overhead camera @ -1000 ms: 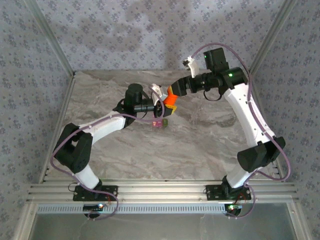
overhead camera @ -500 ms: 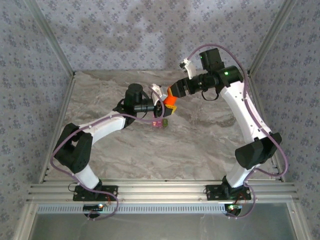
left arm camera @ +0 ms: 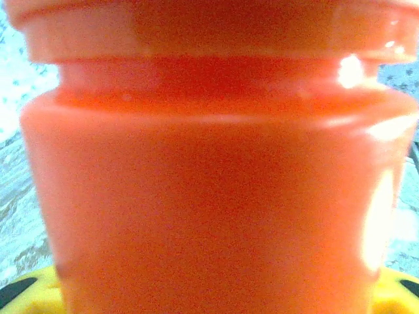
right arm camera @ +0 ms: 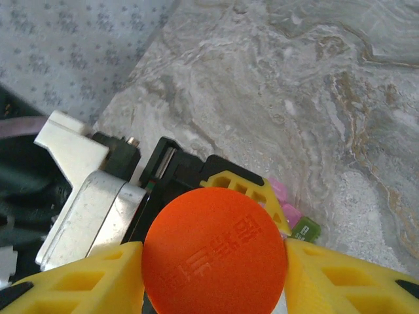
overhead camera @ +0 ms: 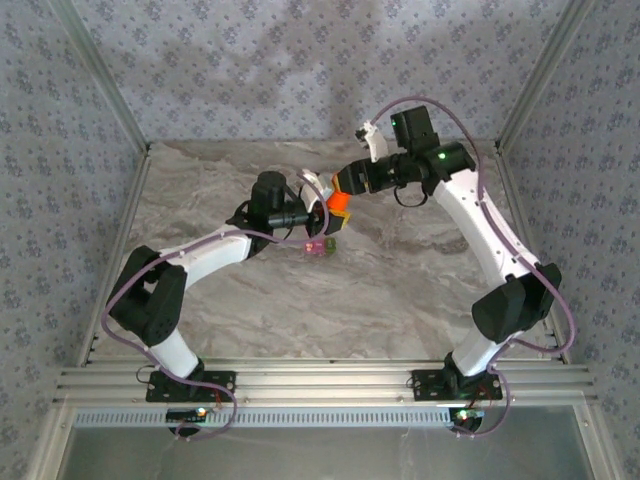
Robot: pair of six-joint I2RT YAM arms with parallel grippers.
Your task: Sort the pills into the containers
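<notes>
**Bottle gripped at both ends, cap still on**

The orange bottle (overhead camera: 341, 203) is held up off the desk (overhead camera: 420, 270) between the two arms. The left jaws stand about half open and clamp the bottle's body. In the left wrist view its smooth wall fills the frame, with yellow pads at the lower corners. The right jaws have come in over the cap (right arm camera: 215, 258). One yellow finger (right arm camera: 78, 278) lies against each side of the round top, so they appear closed on it. How firmly they grip I cannot tell.

The containers (overhead camera: 320, 246), a small pink and green pair, sit on the desk just beside the bottle, on the side nearer the arm bases. No pills can be seen.

The bottle looks like stiff, light, glossy plastic, so it may spin in the grip if squeezed lightly. The body is best held at mid-height and the cap across its rim. The containers are tiny and probably feather-light, so a nudge would likely slide or tip them. Pouring from the bottle calls for a slow tilt.
</notes>
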